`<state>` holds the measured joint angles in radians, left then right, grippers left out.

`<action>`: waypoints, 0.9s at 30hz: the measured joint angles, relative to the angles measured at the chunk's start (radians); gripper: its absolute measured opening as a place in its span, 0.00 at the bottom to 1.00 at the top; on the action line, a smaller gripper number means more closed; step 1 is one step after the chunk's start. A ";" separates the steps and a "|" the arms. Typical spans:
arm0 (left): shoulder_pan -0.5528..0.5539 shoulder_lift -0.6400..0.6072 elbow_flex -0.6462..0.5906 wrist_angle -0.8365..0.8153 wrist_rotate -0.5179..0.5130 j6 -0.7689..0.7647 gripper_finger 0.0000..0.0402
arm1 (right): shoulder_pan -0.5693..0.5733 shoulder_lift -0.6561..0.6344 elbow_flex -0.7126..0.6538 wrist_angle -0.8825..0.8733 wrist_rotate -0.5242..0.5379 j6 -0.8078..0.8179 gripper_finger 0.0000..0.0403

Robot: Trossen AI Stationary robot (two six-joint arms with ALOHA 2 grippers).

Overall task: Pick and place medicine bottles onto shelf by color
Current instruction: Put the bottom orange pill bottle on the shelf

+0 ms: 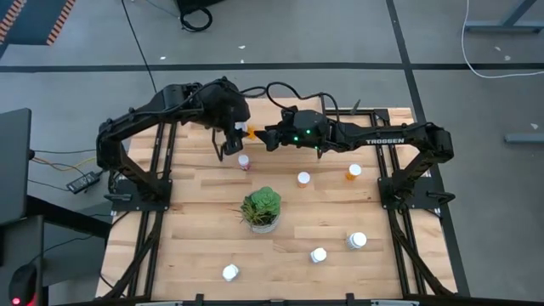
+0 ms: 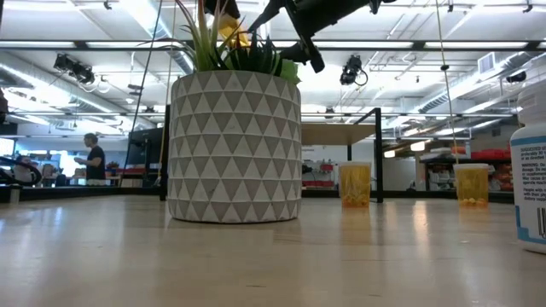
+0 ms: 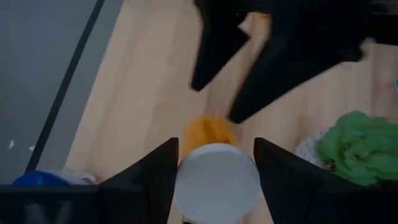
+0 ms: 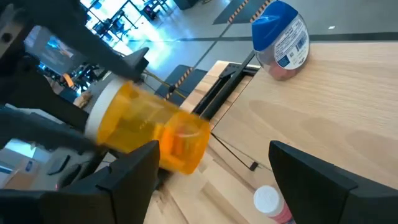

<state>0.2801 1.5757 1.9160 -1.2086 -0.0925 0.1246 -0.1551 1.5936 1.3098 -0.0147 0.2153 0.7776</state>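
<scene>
- Light-wood table (image 1: 191, 212) under a hall ceiling of bright strip lamps; potted plant (image 1: 260, 209) at mid-table, taken as the landmark.
- Behind the plant and slightly to its left, raised off the table: left gripper (image 3: 214, 180) pinching the white-capped end of an orange bottle (image 4: 149, 127), body lying sideways.
- Right of that, also behind the plant: right gripper (image 4: 214, 152) spread wide, the orange body already clear of its fingertips, let go to the left gripper.
- Probably a hand-over in mid-air. To do it well:
  - Keep the spread right fingers still, clear of the orange body.
  - Keep the right fingers open and the left ones closed on the bottle.
  - Keep the bottle level, and draw away along its length to avoid a twist.
- Shelf (image 2: 337, 134): light board on black legs, behind the plant to its right in the low view; likely destination.
- Count, left to right of the plant:
  - One bottle in front, left (image 1: 230, 272).
  - One pinkish bottle behind, left (image 1: 244, 161).
  - One held orange bottle.
  - Two bottles behind, right (image 1: 303, 178) (image 1: 354, 172).
  - Two white bottles in front, right (image 1: 318, 253) (image 1: 357, 240).
  - One blue-capped bottle (image 4: 280, 37), shown in the wrist views only; place relative to the plant unclear.
  - Eight bottles, one plant, one shelf, two grippers.
</scene>
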 joint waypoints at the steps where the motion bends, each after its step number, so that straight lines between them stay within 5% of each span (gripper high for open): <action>1: 0.010 0.000 0.000 -0.002 -0.001 0.000 0.50 | 0.000 0.000 0.000 0.000 0.000 0.000 0.77; 17: 0.230 0.033 0.000 -0.218 -0.001 0.211 0.49 | 0.001 0.000 0.000 0.002 -0.008 -0.003 0.77; 27: 0.236 0.166 0.000 -0.335 -0.027 0.344 0.44 | 0.002 0.000 0.000 0.002 -0.050 0.003 0.77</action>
<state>0.5165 1.7417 1.9160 -1.5434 -0.1192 0.4684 -0.1535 1.5936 1.3094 -0.0128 0.1657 0.7801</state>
